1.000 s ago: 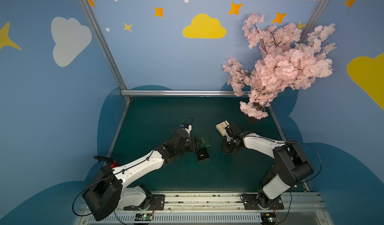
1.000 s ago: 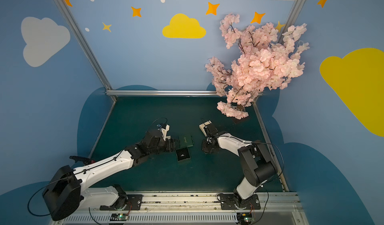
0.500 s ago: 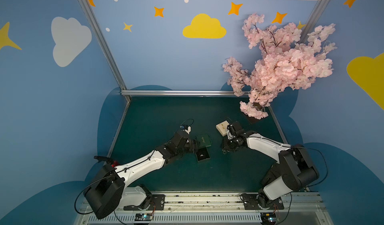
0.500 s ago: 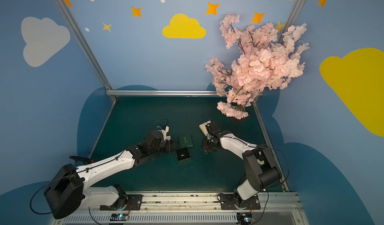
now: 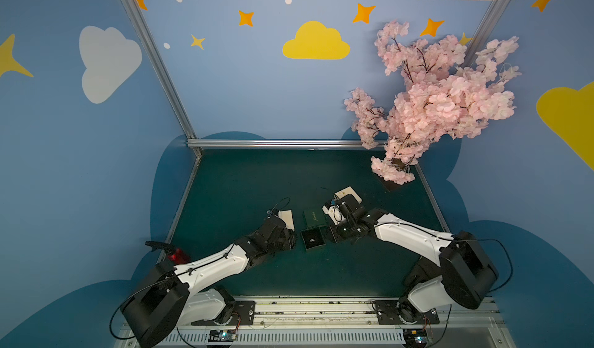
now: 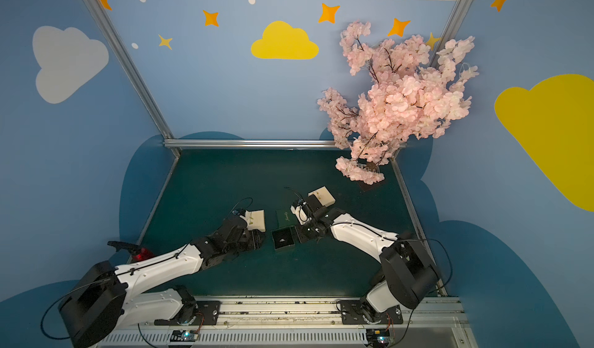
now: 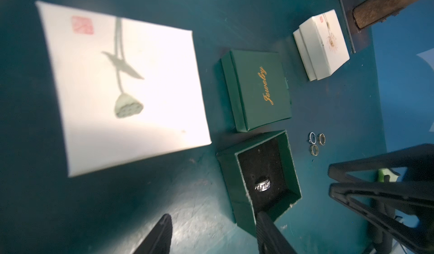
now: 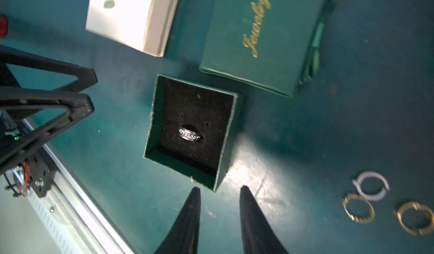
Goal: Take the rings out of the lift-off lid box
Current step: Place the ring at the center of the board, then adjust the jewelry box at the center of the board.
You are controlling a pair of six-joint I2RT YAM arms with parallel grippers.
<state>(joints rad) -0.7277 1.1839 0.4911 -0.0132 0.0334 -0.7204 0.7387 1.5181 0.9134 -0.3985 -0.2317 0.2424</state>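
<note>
The lift-off lid box (image 5: 312, 238) (image 6: 283, 239) stands open on the mat, green with a black lining (image 7: 229, 170) (image 8: 152, 123). One silvery ring (image 7: 263, 186) (image 8: 190, 134) sits in its lining. Its lid (image 5: 314, 218) (image 7: 258, 88) (image 8: 258, 36), lettered "Jewelry", lies just behind it. Three rings (image 7: 315, 142) (image 8: 375, 197) lie on the mat to the box's right. My left gripper (image 5: 294, 238) (image 7: 214, 215) is open at the box's left side, one finger overlapping its near wall. My right gripper (image 5: 332, 233) (image 8: 220, 189) is open and empty at the box's right corner.
A white box (image 5: 287, 218) (image 7: 122, 88) lies behind my left gripper, and another white box (image 5: 348, 195) (image 7: 321, 46) behind my right wrist. A pink blossom tree (image 5: 434, 105) stands on a dark base (image 5: 393, 182) at the back right. A red-tipped tool (image 5: 175, 256) lies at the mat's left edge.
My right gripper has moved left to the open box. My left gripper has drawn back toward the front, uncovering the white box behind it.
</note>
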